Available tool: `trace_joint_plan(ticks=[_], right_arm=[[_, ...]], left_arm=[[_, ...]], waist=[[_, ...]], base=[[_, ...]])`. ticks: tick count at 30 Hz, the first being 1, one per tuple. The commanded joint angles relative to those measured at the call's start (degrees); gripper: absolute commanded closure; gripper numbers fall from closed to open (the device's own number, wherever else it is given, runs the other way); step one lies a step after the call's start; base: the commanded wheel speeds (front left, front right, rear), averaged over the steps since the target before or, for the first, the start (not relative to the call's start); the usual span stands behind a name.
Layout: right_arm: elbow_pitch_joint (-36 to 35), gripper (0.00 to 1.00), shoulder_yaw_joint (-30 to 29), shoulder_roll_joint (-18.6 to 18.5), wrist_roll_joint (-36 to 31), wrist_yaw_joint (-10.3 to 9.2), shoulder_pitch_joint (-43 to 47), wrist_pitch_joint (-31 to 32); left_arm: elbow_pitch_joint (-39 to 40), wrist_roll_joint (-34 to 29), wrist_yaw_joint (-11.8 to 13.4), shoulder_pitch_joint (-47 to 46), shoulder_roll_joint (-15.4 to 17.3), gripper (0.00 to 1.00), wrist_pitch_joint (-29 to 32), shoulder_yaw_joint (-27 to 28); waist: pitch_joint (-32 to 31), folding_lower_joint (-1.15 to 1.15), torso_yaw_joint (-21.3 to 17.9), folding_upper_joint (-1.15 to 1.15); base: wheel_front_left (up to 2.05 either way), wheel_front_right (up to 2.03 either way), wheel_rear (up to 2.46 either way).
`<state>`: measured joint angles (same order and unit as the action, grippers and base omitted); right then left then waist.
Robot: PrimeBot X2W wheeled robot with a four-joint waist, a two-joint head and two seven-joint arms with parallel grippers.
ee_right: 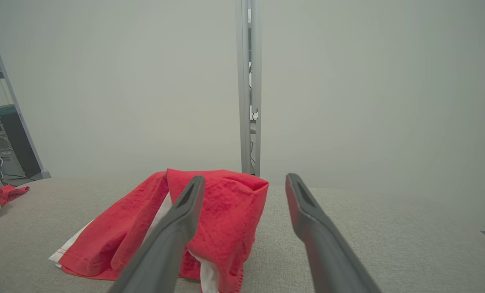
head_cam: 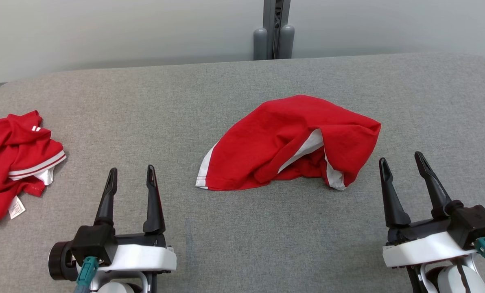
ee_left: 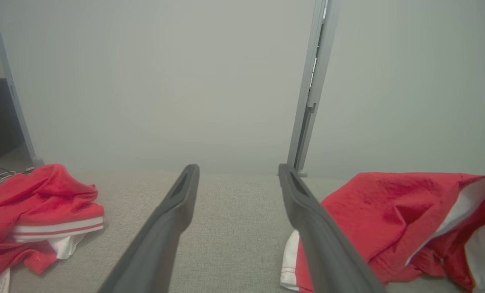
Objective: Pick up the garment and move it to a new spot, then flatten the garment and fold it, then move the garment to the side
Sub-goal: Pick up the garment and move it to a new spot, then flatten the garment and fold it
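A crumpled red garment (head_cam: pixel 291 142) with white trim lies in a heap at the middle of the grey table. It also shows at the right of the left wrist view (ee_left: pixel 401 219) and at the lower left of the right wrist view (ee_right: pixel 210 224). My left gripper (head_cam: pixel 131 176) stands open near the table's front, to the garment's left, with nothing between its fingers (ee_left: pixel 236 171). Just off the garment's right end, my right gripper (head_cam: pixel 402 159) is open and empty too (ee_right: pixel 244 181).
A second red garment (head_cam: pixel 14 162) with white stripes and a label lies bunched at the table's left edge (ee_left: pixel 35 215). The grey padded table (head_cam: pixel 242 228) has rounded far corners. A grey post (head_cam: pixel 274 28) stands behind it against a pale wall.
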<state>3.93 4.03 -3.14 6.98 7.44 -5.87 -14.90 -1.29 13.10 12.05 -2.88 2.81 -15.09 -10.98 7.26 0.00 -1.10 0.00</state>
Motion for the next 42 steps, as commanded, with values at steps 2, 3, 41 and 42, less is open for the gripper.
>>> trace_joint_plan(ticks=[2,3,41,42], right_arm=[[-0.1,0.0,0.0,-0.3,0.2,0.09,-0.3,-0.3],[-0.1,0.0,0.0,-0.3,0.2,0.09,-0.4,-0.3],[-0.4,0.0,0.7,0.1,1.2,0.09,-4.3,-0.3],[-0.4,0.0,0.7,0.1,1.2,0.09,-4.2,-0.3]], left_arm=[[-0.5,0.1,0.4,-0.8,0.2,0.0,-0.1,0.5],[-0.7,0.1,0.5,-0.8,0.2,0.0,-0.1,0.6],[-40.6,13.5,-11.2,-25.2,0.2,0.0,4.1,-11.6],[-41.1,14.1,-11.6,-25.3,0.2,0.52,4.2,-12.0]], waist=[[-0.1,0.0,-0.1,0.0],[-0.1,0.0,-0.2,0.0],[8.1,0.0,-5.2,0.0],[8.1,0.0,-5.2,0.0]], base=[[0.0,0.0,0.0],[0.0,0.0,0.0],[0.0,0.0,0.0],[0.0,0.0,0.0]])
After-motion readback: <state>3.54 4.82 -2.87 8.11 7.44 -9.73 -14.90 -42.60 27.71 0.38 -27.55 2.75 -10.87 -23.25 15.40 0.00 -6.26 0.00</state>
